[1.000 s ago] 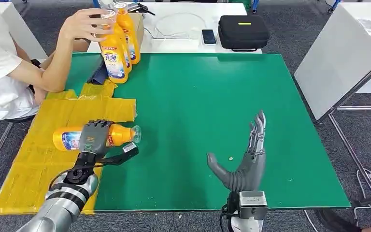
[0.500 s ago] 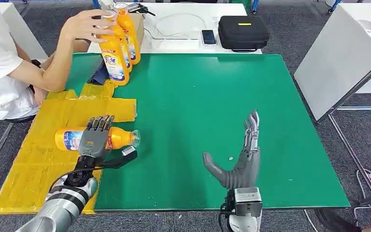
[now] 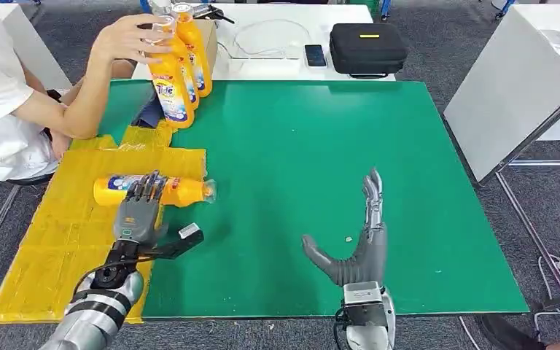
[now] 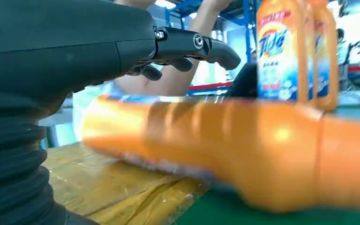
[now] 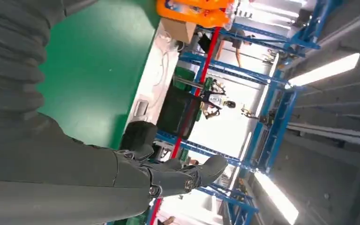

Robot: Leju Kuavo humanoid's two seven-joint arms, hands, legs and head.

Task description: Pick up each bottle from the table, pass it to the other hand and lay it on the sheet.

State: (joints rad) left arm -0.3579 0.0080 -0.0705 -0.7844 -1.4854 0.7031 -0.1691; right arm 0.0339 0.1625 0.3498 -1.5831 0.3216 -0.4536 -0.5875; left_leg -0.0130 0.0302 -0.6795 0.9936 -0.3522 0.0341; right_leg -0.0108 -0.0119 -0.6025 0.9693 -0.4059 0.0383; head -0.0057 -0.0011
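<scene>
- Orange plastic detergent bottle with a blue-and-white label (image 3: 153, 189): lies on its side on the yellow taped sheet (image 3: 58, 240), its clear cap end reaching the sheet's edge beside the green table mat (image 3: 321, 138). In the left wrist view the same bottle (image 4: 225, 150) appears as a blurred orange body lying across the sheet.
- Left hand (image 3: 138, 215): set just on the near side of the lying bottle, fingers apart and extended toward it, their tips at or over the bottle's body; whether they touch it cannot be told. The thumb points sideways over the green mat. It holds nothing.
- Right hand (image 3: 357, 248): raised over the green mat, palm turned toward the left hand, fingers straight and thumb spread wide; it holds nothing.
- Upright orange detergent bottles (image 3: 179, 69): grouped at the far left corner of the mat; a person's hand (image 3: 127, 36) rests on the cap of the nearest one.
- White table beyond the mat (image 3: 277, 65): carries a black zippered case (image 3: 368, 47), a dark phone (image 3: 315, 55) and a white cable.
</scene>
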